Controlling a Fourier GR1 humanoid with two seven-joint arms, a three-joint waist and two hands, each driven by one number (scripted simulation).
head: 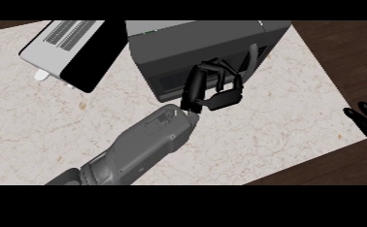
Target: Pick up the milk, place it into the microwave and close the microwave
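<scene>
No words to read.
No letters, numbers, brand names or signs to make out anywhere, not on the dark grey boxy microwave (pixel 208 41), nor on the silver and black appliance (pixel 75 51).

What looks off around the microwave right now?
The microwave door is shut or nearly shut, and no milk shows on the counter or anywhere else. The left hand is at the microwave's front, fingers curled; what it holds is hidden. The right hand rests at the right edge.

Dark grey microwave (pixel 208 41); pale, speckled marble counter (pixel 287 124); black robot hand (pixel 211 88) on grey forearm (pixel 143 146); dark wood floor (pixel 337 37)
</scene>
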